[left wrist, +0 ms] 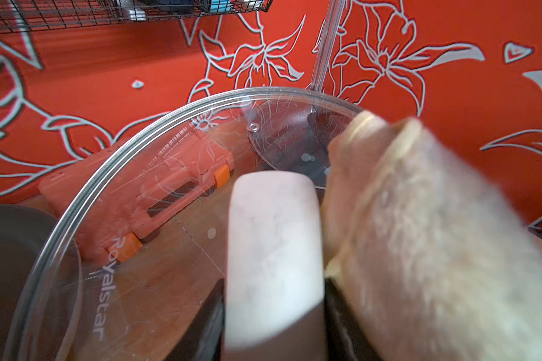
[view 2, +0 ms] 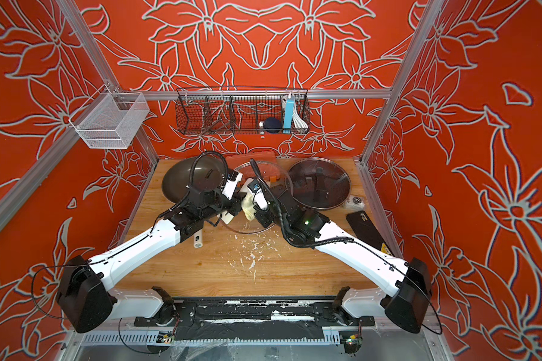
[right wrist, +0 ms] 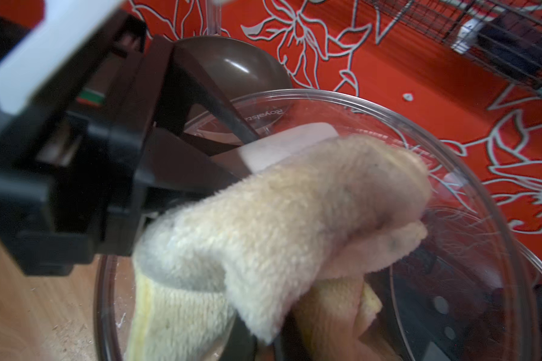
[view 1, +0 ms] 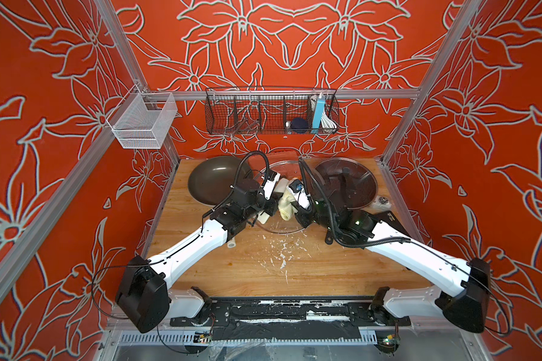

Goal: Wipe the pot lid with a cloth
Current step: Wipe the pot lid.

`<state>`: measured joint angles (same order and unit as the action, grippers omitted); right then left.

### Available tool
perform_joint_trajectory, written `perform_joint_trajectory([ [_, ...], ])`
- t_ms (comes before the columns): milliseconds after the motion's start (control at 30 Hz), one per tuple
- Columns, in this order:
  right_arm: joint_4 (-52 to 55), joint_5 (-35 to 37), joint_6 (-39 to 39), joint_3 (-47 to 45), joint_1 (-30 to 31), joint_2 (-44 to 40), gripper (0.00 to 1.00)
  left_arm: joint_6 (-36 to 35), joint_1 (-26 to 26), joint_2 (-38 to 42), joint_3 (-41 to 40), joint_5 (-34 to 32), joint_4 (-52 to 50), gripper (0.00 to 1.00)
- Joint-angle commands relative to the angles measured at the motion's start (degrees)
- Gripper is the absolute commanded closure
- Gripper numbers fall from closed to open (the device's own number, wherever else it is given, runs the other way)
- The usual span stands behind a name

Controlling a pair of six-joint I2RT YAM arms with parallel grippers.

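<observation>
Past the white flecks on the near bench, hold the left tool clamped part-closed on the white handle of the clear pot lid, tilted at mid-bench, and brace against swing. Press the cloth, bunched in the fully shut right tool just beside that handle, flat to the glass and sweep overlapping strokes out to the rim, easing off near the edge. Farther back, count two glass lids, the second lid covering a pan; two dark pans, the bare pan alongside; one cloth; one orange case; two wall baskets, a white mesh basket and a black wire basket.
</observation>
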<state>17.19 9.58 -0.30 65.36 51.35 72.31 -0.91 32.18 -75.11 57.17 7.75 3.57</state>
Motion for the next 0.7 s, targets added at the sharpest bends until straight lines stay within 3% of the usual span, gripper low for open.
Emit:
perform_joint_trajectory([
  [0, -0.4, 5.8, 1.2, -1.4, -0.8, -4.3, 1.0, -2.1, 0.0, 5.3, 1.9, 0.9, 16.0, 1.0],
  [200, -0.4, 8.0, 2.3, -4.1, -3.0, -8.6, 1.0, -2.4, 0.0, 4.4, 1.4, 1.5, 16.4, 1.0],
  [667, -1.3, 4.8, 3.4, -6.6, -5.5, -10.6, 1.0, -0.1, 0.0, -1.3, -2.5, 1.4, 20.5, 1.0],
])
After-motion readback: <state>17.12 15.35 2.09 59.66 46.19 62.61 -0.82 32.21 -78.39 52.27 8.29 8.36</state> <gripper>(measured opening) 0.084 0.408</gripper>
